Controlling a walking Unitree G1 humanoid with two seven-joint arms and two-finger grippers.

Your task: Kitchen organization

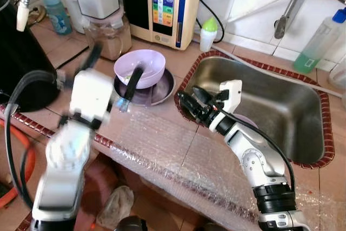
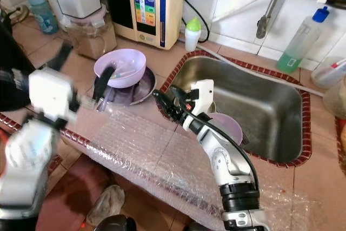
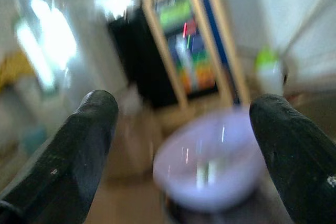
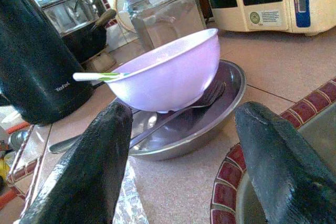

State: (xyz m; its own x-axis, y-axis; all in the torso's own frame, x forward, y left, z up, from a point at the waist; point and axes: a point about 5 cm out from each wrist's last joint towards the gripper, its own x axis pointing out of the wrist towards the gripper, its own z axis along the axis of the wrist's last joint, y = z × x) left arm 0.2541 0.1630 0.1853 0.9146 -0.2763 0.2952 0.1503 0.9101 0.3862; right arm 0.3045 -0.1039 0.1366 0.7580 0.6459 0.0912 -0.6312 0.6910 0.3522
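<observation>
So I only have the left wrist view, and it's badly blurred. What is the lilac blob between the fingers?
Observer: It's a lilac bowl sitting in a metal dish on the counter, just left of the sink. The left gripper is open and still short of the bowl.
Operator: Anything in or under the bowl?
Observer: Yes. A white and green utensil handle sticks out over the bowl's rim, and a fork lies in the dish beneath it.
Operator: And where is the other arm?
Observer: The right gripper is open at the sink's left rim, pointing toward the same bowl.
</observation>
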